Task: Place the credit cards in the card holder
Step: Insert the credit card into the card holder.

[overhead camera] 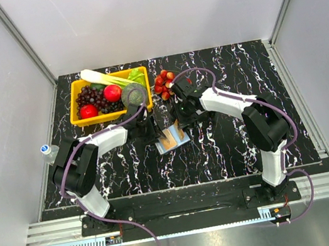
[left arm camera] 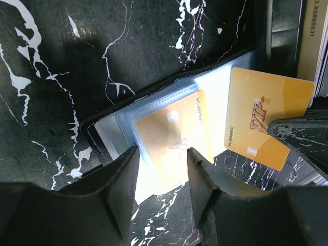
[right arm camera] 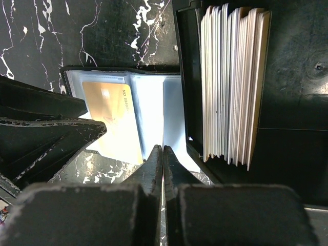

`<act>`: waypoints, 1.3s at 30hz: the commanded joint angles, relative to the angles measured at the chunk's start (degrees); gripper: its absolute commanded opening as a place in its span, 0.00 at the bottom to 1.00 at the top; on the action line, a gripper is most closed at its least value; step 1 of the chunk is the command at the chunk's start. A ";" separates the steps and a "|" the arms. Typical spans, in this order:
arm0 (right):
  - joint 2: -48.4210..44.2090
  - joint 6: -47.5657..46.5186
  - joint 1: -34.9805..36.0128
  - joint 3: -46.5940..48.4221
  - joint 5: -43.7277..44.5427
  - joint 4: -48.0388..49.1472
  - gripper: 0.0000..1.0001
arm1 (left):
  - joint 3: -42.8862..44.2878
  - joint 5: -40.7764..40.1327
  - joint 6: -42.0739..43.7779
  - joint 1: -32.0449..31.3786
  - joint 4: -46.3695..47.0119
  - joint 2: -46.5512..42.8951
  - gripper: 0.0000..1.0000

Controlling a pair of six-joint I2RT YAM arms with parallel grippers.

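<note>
The card holder [left arm camera: 212, 97] lies open on the bench [left arm camera: 61, 61] at mid-frame, one gold card [left arm camera: 171, 136] sleeved. The right jaws, pressed together, seem to pinch the VIP card [left arm camera: 266, 120] by its right edge, just right of the sleeved one, long axes roughly parallel, over the bare page. The left jaws stand apart astride the holder's left edge

Open card holder [overhead camera: 173, 140] at the middle of the table [overhead camera: 240, 154], tray [right arm camera: 187, 61] alongside

We find the card holder lying flat between the two arms. One card [left arm camera: 171, 136] sits in a sleeve on one half, and a second card [left arm camera: 266, 120] tilts above the other half, beside the first. The tray stands just beside the holder, with a stack of cards [right arm camera: 230, 87] on edge in it. At the rear left sits a basket [overhead camera: 97, 119] of fruit, with small fruits [overhead camera: 164, 83] on the table to its right. A bottle [overhead camera: 47, 151] stands off the table's left edge.
</note>
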 commanded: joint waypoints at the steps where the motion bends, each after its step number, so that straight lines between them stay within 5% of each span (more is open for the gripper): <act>1: -2.18 -0.80 0.75 1.25 2.22 0.54 0.00 | -0.71 1.20 -0.45 -0.32 2.71 -1.84 0.45; 16: -0.51 -0.88 0.58 1.16 1.09 0.62 0.00 | -0.28 -3.98 0.69 -0.23 -2.91 -6.59 0.50; 39: -0.60 -1.15 0.66 1.52 -1.29 0.62 0.00 | -1.07 -0.56 -1.51 -0.32 2.18 -0.97 0.50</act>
